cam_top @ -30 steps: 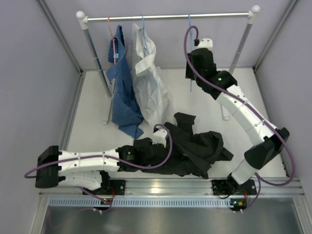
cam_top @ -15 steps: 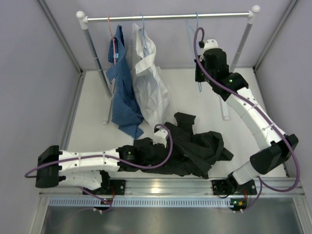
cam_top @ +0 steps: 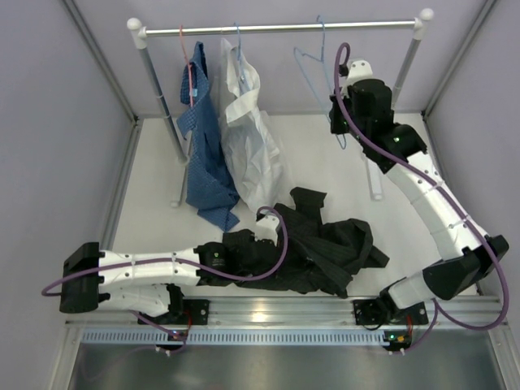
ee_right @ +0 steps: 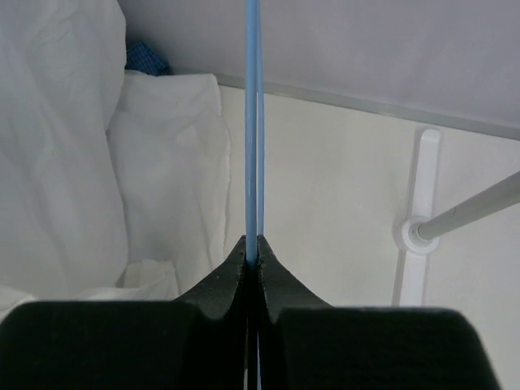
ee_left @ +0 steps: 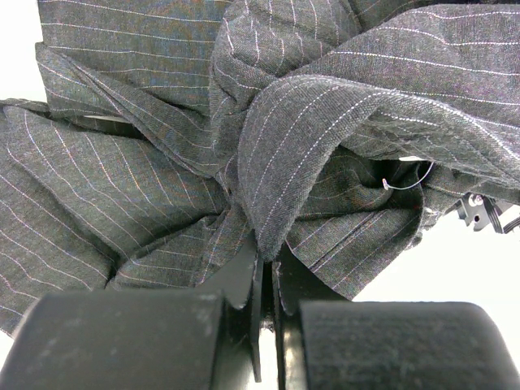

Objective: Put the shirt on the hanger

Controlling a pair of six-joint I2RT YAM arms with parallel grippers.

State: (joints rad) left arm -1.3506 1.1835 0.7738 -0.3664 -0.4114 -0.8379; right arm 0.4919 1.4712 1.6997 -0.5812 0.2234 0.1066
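Observation:
The black pinstriped shirt (cam_top: 325,244) lies crumpled on the table's near middle. My left gripper (cam_top: 244,246) is at its left edge, shut on a fold of the shirt (ee_left: 309,146); in the left wrist view the jaws (ee_left: 266,264) pinch the cloth. The light-blue wire hanger (cam_top: 311,69) is held with its hook above the rail at the back right, tilted. My right gripper (cam_top: 336,122) is shut on its lower wire. In the right wrist view the wire (ee_right: 252,122) runs straight up from the closed jaws (ee_right: 253,252).
The clothes rail (cam_top: 284,28) spans the back. A blue patterned shirt (cam_top: 203,162) on a red hanger and a white shirt (cam_top: 252,146) hang at its left. The rail's right post (cam_top: 402,73) and foot (cam_top: 374,191) stand beside my right arm; the foot also shows in the right wrist view (ee_right: 418,231).
My right gripper has moved right and toward the back with the hanger, which now swings out to the gripper's left. The left arm and the shirt have not moved.

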